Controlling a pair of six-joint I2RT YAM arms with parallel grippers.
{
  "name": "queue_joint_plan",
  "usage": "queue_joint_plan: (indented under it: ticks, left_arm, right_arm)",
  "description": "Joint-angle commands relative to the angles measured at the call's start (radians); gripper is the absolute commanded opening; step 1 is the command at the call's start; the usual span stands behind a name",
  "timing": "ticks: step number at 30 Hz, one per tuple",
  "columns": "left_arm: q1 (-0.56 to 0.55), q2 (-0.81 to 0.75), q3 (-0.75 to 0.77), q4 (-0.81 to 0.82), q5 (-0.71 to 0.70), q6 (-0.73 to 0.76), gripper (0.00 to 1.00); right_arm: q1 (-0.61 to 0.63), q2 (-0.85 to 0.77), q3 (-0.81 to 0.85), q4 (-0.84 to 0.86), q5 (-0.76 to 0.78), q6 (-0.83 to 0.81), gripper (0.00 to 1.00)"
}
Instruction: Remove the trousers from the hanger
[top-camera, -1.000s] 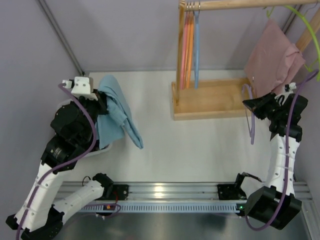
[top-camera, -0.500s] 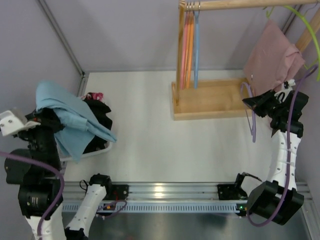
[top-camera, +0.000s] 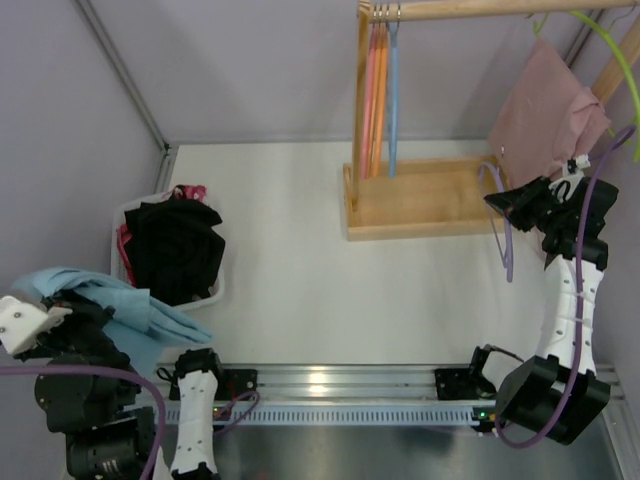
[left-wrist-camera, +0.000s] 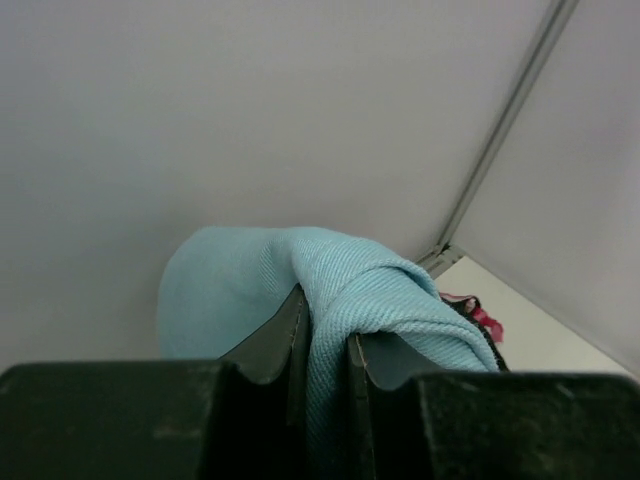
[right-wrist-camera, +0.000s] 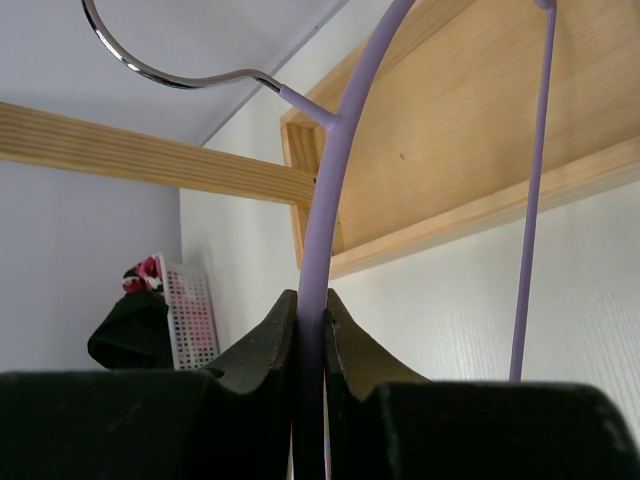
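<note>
Your left gripper (left-wrist-camera: 325, 322) holds the light-blue cloth trousers (left-wrist-camera: 345, 272), jaws clamped on a fold.
Your right gripper (right-wrist-camera: 310, 312) has its jaws squeezing the thin purple wire hanger (right-wrist-camera: 332, 180).

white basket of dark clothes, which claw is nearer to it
Left. The left claw, gripping light blue trousers, is just nearside of the white plastic basket; the right claw, holding a purple wire hanger, is across the table.

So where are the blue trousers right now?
Top view, lower left: the blue trousers hang from the jaws of the left gripper, on the near side of the laundry basket.
</note>
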Motion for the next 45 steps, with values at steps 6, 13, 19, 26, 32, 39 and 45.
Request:
queue_joint_plan:
  ticks: [6,13,19,26,32,39,45]
  left_arm:
    - [0.006,0.121,-0.175,0.148,-0.114,-0.005,0.0]
    - [0.004,0.228,-0.243,0.436,-0.053,0.043,0.0]
    - [0.004,0.371,-0.2,0.542,0.011,0.037,0.0]
    - [0.003,0.514,-0.301,0.582,0.059,0.012,0.0]
    - [-0.007,0.574,-0.5,0.748,0.206,-0.051,0.0]
    - [-0.027,0.724,-0.603,0.846,0.275,-0.094,0.0]
    - [-0.039,0.824,-0.599,0.868,0.268,-0.087,0.41]
  right_arm:
    - [-0.001,-0.034,0.076,0.051,-0.03,-0.034,0.0]
    - [-0.001,-0.054,0.075,0.028,-0.027,-0.063,0.0]
    - [-0.001,-0.043,0.073,0.036,-0.025,-0.055,0.0]
    - [-0.001,-0.037,0.076,0.048,-0.025,-0.043,0.0]
    - [0.005,-0.043,0.089,0.057,-0.034,-0.017,0.0]
    - [0.011,-0.095,0.086,0.046,-0.042,0.002,0.0]
    - [0.022,-0.125,0.124,0.03,-0.053,-0.001,0.0]
